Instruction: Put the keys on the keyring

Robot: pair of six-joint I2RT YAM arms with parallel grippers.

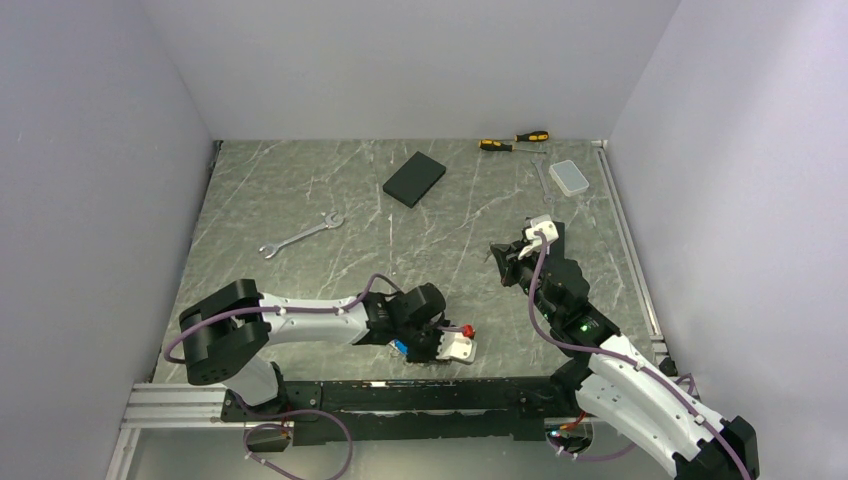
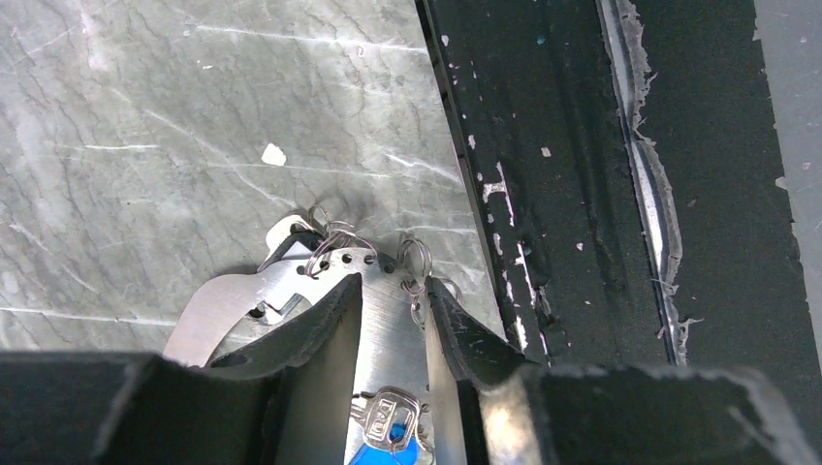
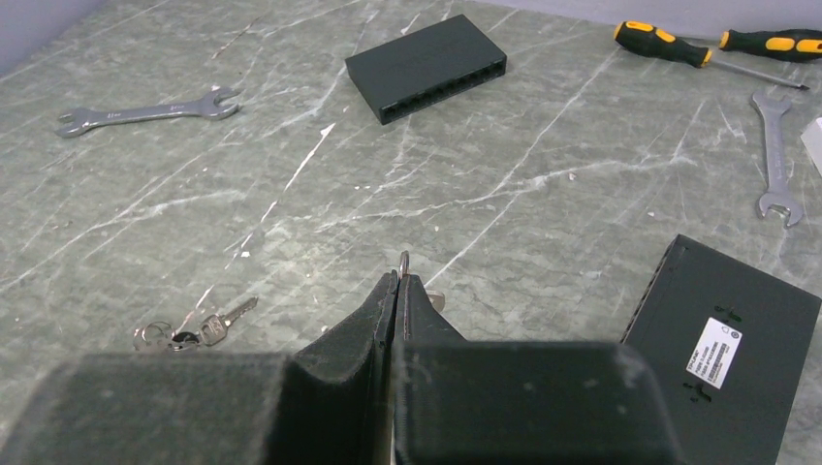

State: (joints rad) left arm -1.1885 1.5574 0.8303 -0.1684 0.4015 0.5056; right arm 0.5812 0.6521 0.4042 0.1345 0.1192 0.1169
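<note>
The keyring (image 2: 388, 320) is a flat silver metal piece with a row of small holes, and small split rings hang from them. It lies at the table's near edge and also shows in the top view (image 1: 460, 348). My left gripper (image 2: 391, 291) stands over it with its jaws apart. A silver key with a blue tag (image 2: 388, 421) lies on it between the fingers. My right gripper (image 3: 398, 278) is shut on a small silver key ring, whose loop sticks out at the tips. It is held above the table's middle right (image 1: 510, 262). Another key with a black tag (image 3: 208, 327) lies loose on the table.
A black box (image 1: 414, 178) and a silver wrench (image 1: 300, 235) lie at the far middle and left. Two screwdrivers (image 1: 515, 140), a second wrench (image 3: 775, 160) and a clear plastic box (image 1: 570, 177) are at the far right. A labelled black box (image 3: 722, 339) sits beside my right gripper.
</note>
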